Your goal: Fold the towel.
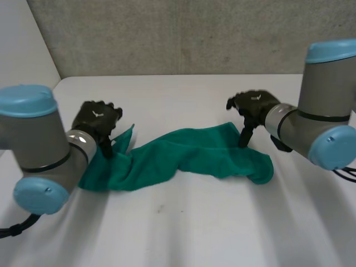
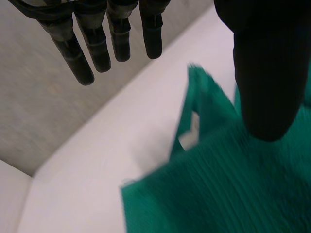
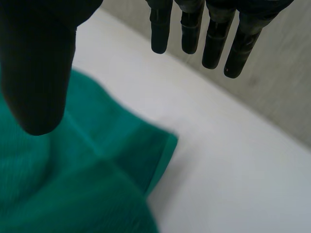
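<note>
Left hand [image 1: 97, 119] and right hand [image 1: 253, 105] at opposite ends of rumpled green towel [image 1: 178, 153] on white surface [image 1: 194, 228], fingers [image 2: 99, 48] straight, gripping nothing.

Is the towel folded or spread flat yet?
Neither: the towel lies bunched in a wrinkled strip on the table, one corner peaked by the left hand.

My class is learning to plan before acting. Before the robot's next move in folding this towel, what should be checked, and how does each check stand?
1. Left hand open: ok, fingers straight.
2. Right hand open: ok, fingers straight.
3. Hands at opposite ends of the towel: ok.
4. Towel pinched by either hand: not ok, neither holds it.
5. Towel lying flat on the table: not ok, bunched.
6. All corners found: cannot tell, the left arm hides part.
</note>
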